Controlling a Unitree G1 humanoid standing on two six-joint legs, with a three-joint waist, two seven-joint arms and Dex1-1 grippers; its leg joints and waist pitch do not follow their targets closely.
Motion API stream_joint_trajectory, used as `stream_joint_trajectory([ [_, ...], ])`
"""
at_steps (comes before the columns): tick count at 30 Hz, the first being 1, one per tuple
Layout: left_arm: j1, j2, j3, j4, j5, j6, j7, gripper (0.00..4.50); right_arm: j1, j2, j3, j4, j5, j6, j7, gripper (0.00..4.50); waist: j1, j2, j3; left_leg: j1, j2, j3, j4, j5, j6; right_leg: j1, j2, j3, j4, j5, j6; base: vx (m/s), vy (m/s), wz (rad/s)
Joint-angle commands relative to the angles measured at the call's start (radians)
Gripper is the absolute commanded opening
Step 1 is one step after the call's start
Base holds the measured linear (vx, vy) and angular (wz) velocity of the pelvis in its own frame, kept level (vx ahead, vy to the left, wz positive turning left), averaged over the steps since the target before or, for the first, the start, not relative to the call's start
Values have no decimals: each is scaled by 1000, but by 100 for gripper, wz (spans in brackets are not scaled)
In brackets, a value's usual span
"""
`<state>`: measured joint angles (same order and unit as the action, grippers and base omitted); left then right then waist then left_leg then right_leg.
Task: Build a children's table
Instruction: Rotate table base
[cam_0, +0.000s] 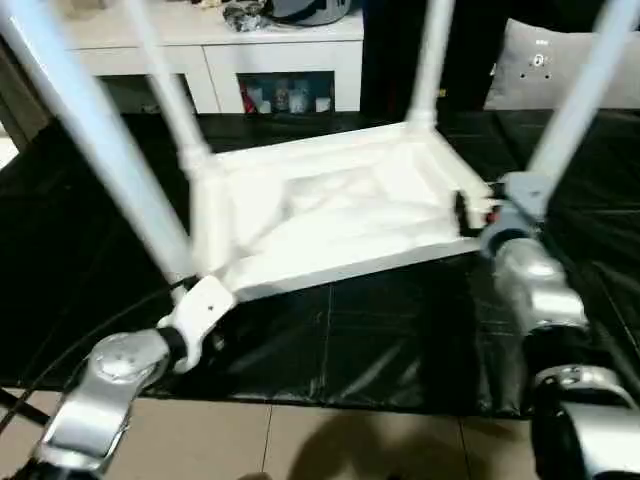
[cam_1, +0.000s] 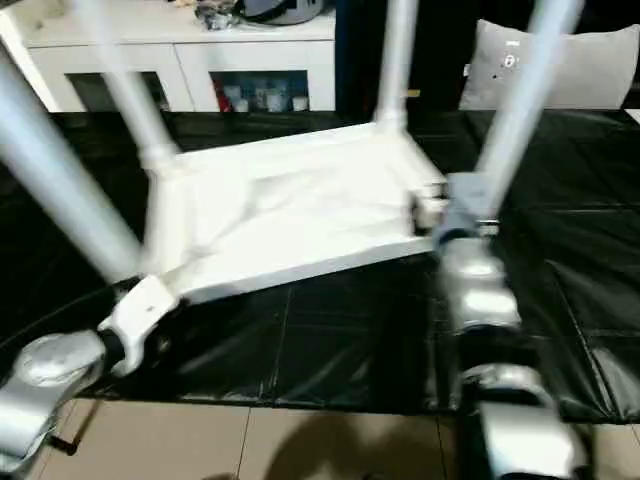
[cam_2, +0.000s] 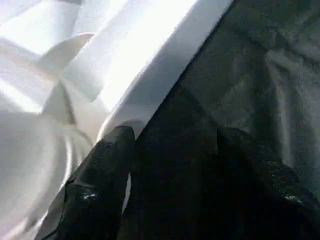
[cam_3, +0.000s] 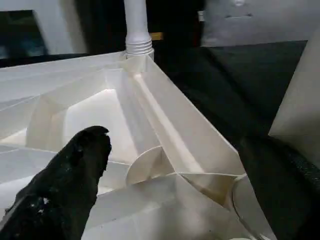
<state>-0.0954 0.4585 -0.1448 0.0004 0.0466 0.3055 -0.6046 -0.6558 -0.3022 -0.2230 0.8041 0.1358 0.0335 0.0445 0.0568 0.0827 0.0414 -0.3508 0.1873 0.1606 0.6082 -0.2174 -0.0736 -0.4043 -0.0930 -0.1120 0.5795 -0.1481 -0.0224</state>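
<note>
Four white legs stand seated in the corner sockets of the children's table, which lies upside down on a black mat on the work table. The left pincer is spread, one finger against the near rim, the other over the mat. The right pincer is spread wide at the right near corner, one finger over the ribbed underside. The step in hand appears to be taking hold to turn the table upright. Straddle the rim wall fully before closing. Grip both sides evenly. Lift slowly; the long legs swing wide and may strike the cabinet behind.
</note>
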Motion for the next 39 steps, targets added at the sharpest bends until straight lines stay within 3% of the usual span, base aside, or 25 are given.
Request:
stream_joint_trajectory([
  [1,-30,-28,18,32,18,-9,77,293,-9,-46,-41,14,10,-30,-29,450,-14,-2,-64,-3,21,3,-71,-178,57,53,-42,43,-62,-288,-173,0,0,0],
  [5,-26,-99,59,27,-8,-10,159,293,15,-47,-27,-7,3,-33,21,450,-14,-9,-69,-11,20,3,-65,-147,73,60,-44,41,-56,-251,-183,0,0,0],
  [7,2,-150,100,20,-10,-28,247,293,55,-32,-5,-61,36,-19,143,450,-19,-12,-69,-16,20,4,-63,-132,97,61,-45,38,-59,-266,-175,0,0,0],
  [8,8,-160,109,19,-6,-34,270,293,65,-29,-1,-75,46,-18,171,450,-22,-20,-68,-20,20,5,-61,-130,114,64,-45,37,-62,-276,-169,0,0,0],
  [10,26,-194,140,15,-5,-52,335,293,97,-22,21,-121,61,-19,237,450,-26,-21,-67,-24,21,4,-61,-130,126,62,-44,33,-65,-313,-157,0,0,0],
  [16,118,-269,196,-37,-56,-161,396,293,216,1,109,-307,117,28,374,450,-41,-25,-59,-22,26,2,-67,-188,126,52,-43,30,-84,-422,-110,0,0,0],
  [19,180,-316,220,-80,-92,-234,412,293,305,21,151,-446,167,62,458,450,-41,-23,-59,-22,32,0,-71,-205,131,46,-39,33,-88,-421,-105,0,0,0],
  [20,180,-316,220,-80,-92,-234,412,293,305,21,151,-446,167,62,458,450,-40,-23,-57,-20,33,-1,-73,-218,123,45,-40,33,-89,-440,-102,0,0,0],
  [21,196,-327,224,-87,-98,-257,423,293,330,24,159,-480,170,72,472,450,-40,-30,-56,-21,32,0,-73,-221,121,44,-39,33,-91,-449,-99,0,0,0],
  [23,223,-344,228,-97,-99,-300,448,293,375,23,182,-530,162,81,499,450,-35,-27,-51,-16,34,0,-76,-245,109,40,-41,34,-96,-490,-84,0,0,0],
  [24,223,-344,228,-97,-99,-300,448,293,375,23,182,-530,162,81,499,450,-32,-27,-52,-21,33,-1,-76,-242,103,43,-42,34,-97,-496,-67,0,0,0],
  [27,186,-323,251,-50,-78,-358,456,293,438,10,239,-622,134,199,468,450,-21,-28,-50,-16,30,-3,-79,-242,89,39,-38,37,-101,-505,-45,0,0,0],
  [30,133,-296,271,8,-84,-374,441,293,455,-2,283,-650,94,276,453,450,-23,-27,-52,-16,26,-8,-81,-254,65,42,-37,35,-99,-488,-31,0,0,0],
  [31,87,-275,283,55,-109,-380,412,293,457,3,293,-652,79,297,447,450,-25,-22,-51,-19,27,-11,-84,-259,60,44,-39,36,-97,-476,-37,0,0,0],
  [34,32,-241,284,114,-127,-383,366,293,442,24,266,-627,62,305,390,450,-26,-22,-55,-17,28,-12,-84,-259,53,44,-43,39,-91,-440,-54,0,0,0],
  [36,-43,-200,280,206,-127,-390,326,293,414,29,242,-580,22,287,310,450,-27,-12,-59,-13,23,-11,-81,-232,42,42,-41,40,-87,-383,-74,0,0,0],
  [39,-99,-183,283,267,-156,-397,274,293,409,32,226,-583,35,315,284,450,-25,-11,-64,-14,25,-11,-79,-200,41,50,-45,43,-73,-306,-103,0,0,0],
])
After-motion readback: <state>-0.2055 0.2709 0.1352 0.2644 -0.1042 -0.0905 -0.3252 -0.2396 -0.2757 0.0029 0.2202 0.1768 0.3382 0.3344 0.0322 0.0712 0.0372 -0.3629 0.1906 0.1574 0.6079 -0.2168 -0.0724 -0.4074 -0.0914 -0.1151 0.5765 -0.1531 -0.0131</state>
